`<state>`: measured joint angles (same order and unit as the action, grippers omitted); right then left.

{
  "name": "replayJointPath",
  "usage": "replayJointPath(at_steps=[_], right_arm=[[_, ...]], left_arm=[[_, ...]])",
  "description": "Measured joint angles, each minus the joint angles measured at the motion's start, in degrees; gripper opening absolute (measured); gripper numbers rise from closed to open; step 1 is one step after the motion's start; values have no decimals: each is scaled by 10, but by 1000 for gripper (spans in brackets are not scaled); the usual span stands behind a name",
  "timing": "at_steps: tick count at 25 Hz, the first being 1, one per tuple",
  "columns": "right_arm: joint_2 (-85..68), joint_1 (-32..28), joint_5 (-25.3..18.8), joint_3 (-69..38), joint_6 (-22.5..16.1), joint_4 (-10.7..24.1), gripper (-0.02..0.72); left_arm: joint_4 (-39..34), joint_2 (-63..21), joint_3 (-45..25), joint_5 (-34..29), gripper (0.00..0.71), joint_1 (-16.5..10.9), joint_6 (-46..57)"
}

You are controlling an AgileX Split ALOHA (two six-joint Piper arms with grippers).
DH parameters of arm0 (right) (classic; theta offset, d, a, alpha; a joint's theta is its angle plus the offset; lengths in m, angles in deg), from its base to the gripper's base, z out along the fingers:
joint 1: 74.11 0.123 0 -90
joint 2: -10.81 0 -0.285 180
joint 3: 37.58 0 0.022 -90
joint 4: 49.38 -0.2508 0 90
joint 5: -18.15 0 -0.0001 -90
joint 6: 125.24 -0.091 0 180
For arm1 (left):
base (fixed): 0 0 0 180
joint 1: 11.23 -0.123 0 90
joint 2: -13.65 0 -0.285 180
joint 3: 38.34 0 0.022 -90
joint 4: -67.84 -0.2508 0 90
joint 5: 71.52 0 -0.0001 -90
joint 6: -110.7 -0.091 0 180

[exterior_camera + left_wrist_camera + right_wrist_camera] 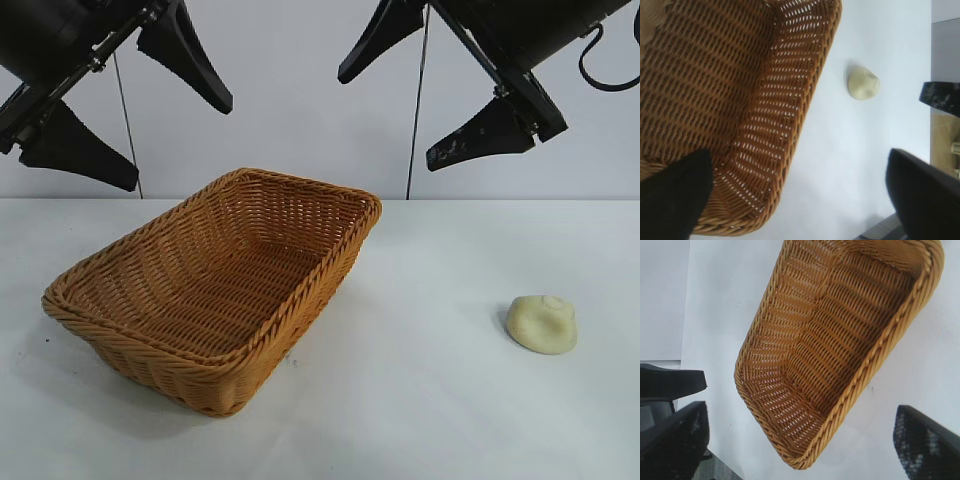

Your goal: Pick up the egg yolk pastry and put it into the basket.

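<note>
Left gripper [125, 110]: black, raised at upper left above the basket's end, jaws spread wide, grasping nothing

Basket [215, 370]: orange-tan woven wicker, rectangular, flared sides, braided rim; sits on the white desk [420, 400] left of centre, set at a slant; interior bare

Right gripper [400, 100]: black, raised at upper right, above the desk between basket and pastry, jaws spread wide, grasping nothing

Egg yolk pastry [542, 323]: small pale cream dome, faint swirl on top; rests on the desk at right, well apart from the basket, untouched by either gripper
</note>
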<state>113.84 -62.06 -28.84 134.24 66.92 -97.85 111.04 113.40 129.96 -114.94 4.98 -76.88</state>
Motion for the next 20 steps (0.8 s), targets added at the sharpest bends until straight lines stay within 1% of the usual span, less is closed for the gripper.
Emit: replayJointPath(at_steps=[20], right_arm=[[0,0,0,0,0,0,694]], left_arm=[[6,0,0,0,689,0,0]])
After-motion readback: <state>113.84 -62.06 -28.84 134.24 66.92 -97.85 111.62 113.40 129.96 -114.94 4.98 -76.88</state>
